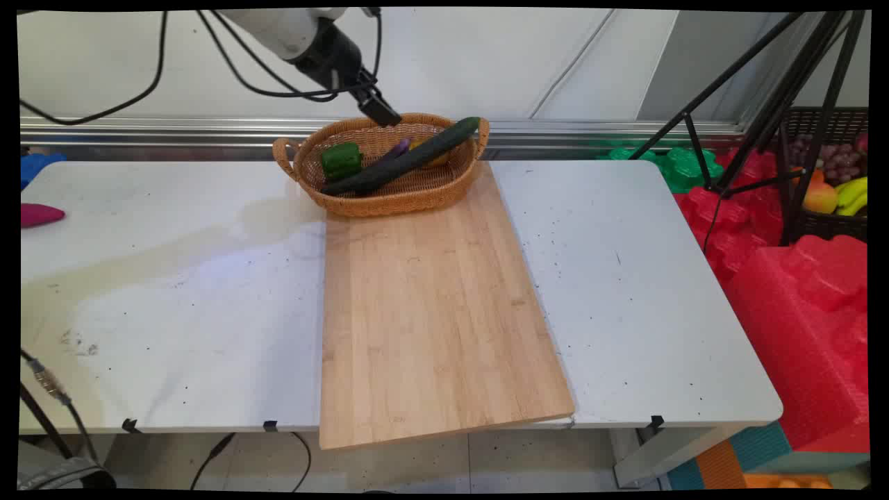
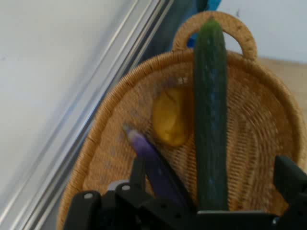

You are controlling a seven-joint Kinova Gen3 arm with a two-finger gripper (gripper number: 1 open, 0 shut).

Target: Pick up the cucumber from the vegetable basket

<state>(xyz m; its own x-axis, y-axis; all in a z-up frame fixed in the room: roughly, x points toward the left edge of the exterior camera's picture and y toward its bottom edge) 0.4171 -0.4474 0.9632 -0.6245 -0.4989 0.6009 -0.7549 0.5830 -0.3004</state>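
A wicker basket (image 1: 417, 198) (image 2: 268, 124) stands at the table's far edge, at the head of a wooden cutting board (image 1: 430, 305). In it lie a long dark cucumber (image 1: 410, 156) (image 2: 210, 110), a green pepper (image 1: 341, 160), a purple eggplant (image 1: 397, 148) (image 2: 151, 158) and a yellow fruit (image 1: 434, 158) (image 2: 172, 115). My gripper (image 1: 386, 115) (image 2: 213, 179) hangs just above the basket's back rim, open, holding nothing. In the hand view the cucumber and the eggplant lie between its spread fingers (image 2: 139, 172).
A pink object (image 1: 40, 214) and a blue one (image 1: 35, 167) lie at the table's left edge. Red foam blocks (image 1: 799, 298), a black tripod (image 1: 764, 104) and a dark crate of fruit (image 1: 833, 187) stand off the right side.
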